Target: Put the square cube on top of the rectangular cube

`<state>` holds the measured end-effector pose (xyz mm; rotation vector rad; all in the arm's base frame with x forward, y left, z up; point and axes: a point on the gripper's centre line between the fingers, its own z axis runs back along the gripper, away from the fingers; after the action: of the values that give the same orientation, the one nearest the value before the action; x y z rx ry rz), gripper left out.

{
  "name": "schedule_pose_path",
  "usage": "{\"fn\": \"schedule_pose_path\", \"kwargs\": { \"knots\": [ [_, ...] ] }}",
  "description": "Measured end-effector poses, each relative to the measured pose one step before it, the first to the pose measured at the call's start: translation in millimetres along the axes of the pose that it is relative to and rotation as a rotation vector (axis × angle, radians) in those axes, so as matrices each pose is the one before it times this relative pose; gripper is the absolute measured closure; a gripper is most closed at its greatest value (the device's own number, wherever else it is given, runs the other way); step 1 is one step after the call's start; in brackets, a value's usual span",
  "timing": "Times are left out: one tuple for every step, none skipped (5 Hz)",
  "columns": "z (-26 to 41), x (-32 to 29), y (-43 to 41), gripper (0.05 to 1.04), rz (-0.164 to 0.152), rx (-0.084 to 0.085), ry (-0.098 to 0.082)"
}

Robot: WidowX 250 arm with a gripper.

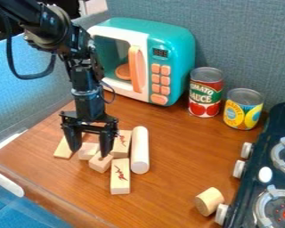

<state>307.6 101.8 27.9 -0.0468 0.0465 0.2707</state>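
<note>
So I had the hand (89,153) open, pointing down over the wood pile, with the back cube (87,152) and front cube (100,164) sitting on the counter (174,182) around its tips, just left of the front rectangular block (120,181) and the white cylinder (140,151), nothing stacked yet lol.

Tan blks (120,178), teal/wht microwave (179,42)

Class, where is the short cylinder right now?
In the camera view, the short cylinder sits at lower right on the table, beside the nearest knob of the stove.
</note>
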Motion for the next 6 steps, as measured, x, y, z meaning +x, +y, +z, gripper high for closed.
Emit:
{"fn": "schedule_pose_path", "kwargs": {
  "knots": [
    [-9.57,5.06,3.29,0.083,0.0956,0.0194,0.0130],
    [-2.35,5.70,-0.96,0.084,0.0293,-0.0252,0.0018],
    [-2.44,7.90,3.62,0.084,0.0203,-0.0198,-0.0006],
    [-5.43,-0.49,3.25,0.083,0.0154,-0.0012,0.0194],
    [0.07,1.05,0.41,0.083,0.0101,-0.0043,-0.0062],
    [0.35,2.67,1.74,0.083,0.0168,-0.0088,-0.0035]
  ]
}}
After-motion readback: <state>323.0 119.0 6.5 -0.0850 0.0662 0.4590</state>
